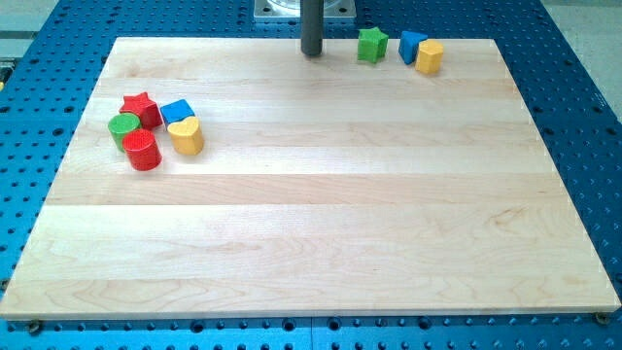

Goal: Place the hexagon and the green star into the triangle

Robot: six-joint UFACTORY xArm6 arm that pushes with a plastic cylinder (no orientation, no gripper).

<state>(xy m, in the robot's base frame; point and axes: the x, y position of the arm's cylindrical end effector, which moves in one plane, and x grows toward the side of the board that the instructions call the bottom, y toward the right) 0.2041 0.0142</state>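
At the left on the pale wooden worktop point(311, 243), a cluster: red round block point(143, 151), green round block point(123, 125), yellow heart block point(186, 136), blue cube point(177, 110), red star block point(142, 105). None is wanted.

Far edge, right of centre: yellow hexagon block point(430, 56) touching the blue triangle block point(412, 45). The green star block point(371, 44) sits just beside the triangle, apart.

My tip point(311, 52) is left of the green star, clear of it. The end effector is a bare rod, pinching nothing.

Judgement: push the star squarely toward the view's right, slowly, through its centre.

The star has no long axis; its facing is unclear.
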